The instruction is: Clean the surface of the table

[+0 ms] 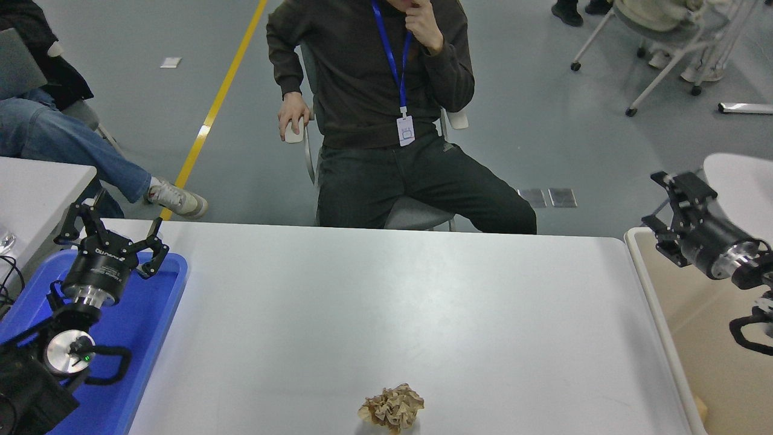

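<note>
The table surface point(392, 302) is a wide matte white top filling the middle of the head view. A crumpled brown paper ball point(392, 408) lies on it near the front edge, a little right of centre. My right gripper point(656, 202) is open and empty at the right edge, raised above the far end of a beige tray point(694, 314), far from the paper ball. My left gripper point(115, 226) is open and empty, parked over the blue tray point(139, 338) at the lower left.
A person point(374, 90) sits on a chair at the table's far side, hands off the table. A second person's legs point(72, 151) show at the upper left. A small white table point(740, 181) stands behind the right gripper, and another point(36, 187) at the left.
</note>
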Controlling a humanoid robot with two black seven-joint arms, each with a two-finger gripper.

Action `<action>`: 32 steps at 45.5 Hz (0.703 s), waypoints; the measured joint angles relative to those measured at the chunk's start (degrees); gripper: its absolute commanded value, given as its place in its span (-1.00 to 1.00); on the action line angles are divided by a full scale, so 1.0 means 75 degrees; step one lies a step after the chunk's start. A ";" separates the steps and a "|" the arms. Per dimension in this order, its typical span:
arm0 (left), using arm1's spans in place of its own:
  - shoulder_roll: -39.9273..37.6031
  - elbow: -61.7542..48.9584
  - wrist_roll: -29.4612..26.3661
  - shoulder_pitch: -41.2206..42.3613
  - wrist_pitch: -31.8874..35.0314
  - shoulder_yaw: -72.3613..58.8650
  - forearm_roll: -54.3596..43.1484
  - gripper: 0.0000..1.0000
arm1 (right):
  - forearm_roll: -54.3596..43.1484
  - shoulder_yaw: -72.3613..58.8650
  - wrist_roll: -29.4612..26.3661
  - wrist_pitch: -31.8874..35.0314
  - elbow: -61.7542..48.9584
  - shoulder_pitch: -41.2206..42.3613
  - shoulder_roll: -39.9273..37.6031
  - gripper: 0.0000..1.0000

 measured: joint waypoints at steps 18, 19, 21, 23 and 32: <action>0.0000 0.0002 0.0003 0.0000 0.0000 0.0000 0.0000 1.00 | -0.3287 -0.1628 -0.0002 0.1216 0.0127 0.2705 0.1005 0.97; 0.0000 0.0001 0.0004 0.0000 0.0000 0.0000 0.0000 1.00 | -0.3492 -0.1727 0.0003 0.1337 0.0132 0.2840 0.1154 0.97; 0.0000 0.0001 0.0004 0.0000 0.0000 0.0000 0.0000 1.00 | -0.3734 -0.1874 0.0000 0.1478 0.0138 0.3017 0.1359 0.97; 0.0001 0.0003 0.0003 0.0000 0.0000 0.0000 0.0000 1.00 | -0.4015 -0.2105 0.0000 0.1656 0.0136 0.3237 0.1647 0.97; 0.0000 0.0001 0.0003 0.0000 0.0000 0.0000 0.0000 1.00 | -0.4652 -0.3213 0.0004 0.2134 0.0145 0.3928 0.2980 0.97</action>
